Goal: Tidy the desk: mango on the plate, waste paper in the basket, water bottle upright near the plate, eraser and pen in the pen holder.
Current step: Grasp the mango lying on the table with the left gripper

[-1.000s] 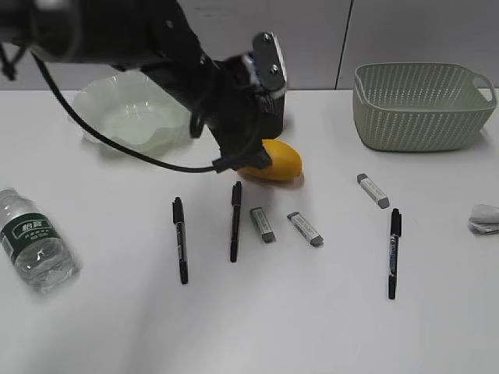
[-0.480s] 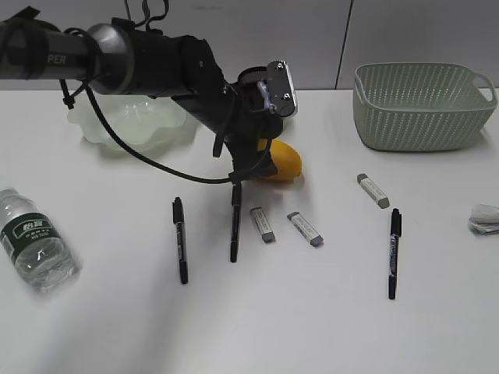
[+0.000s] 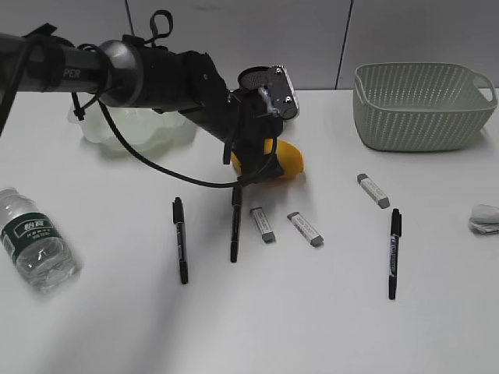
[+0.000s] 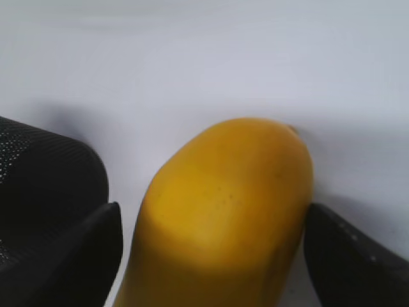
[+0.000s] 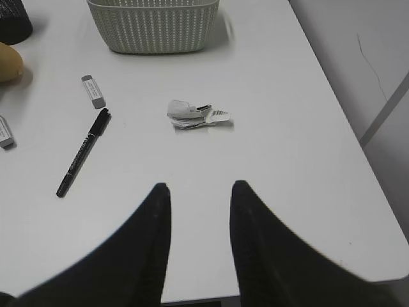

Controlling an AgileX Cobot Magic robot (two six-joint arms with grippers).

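Note:
The yellow mango lies on the white desk, just in front of the black mesh pen holder. My left gripper is open and straddles the mango, one finger on each side. The wavy green plate sits at the back left, partly behind the arm. The water bottle lies on its side at the left edge. The waste paper lies ahead of my open, empty right gripper. The green basket stands at the back right.
Three black pens and three grey erasers lie across the middle of the desk. The desk's right edge is close to the paper.
My left arm has dropped and swung right, bringing its open gripper down around the mango. The mango and other objects have not moved.

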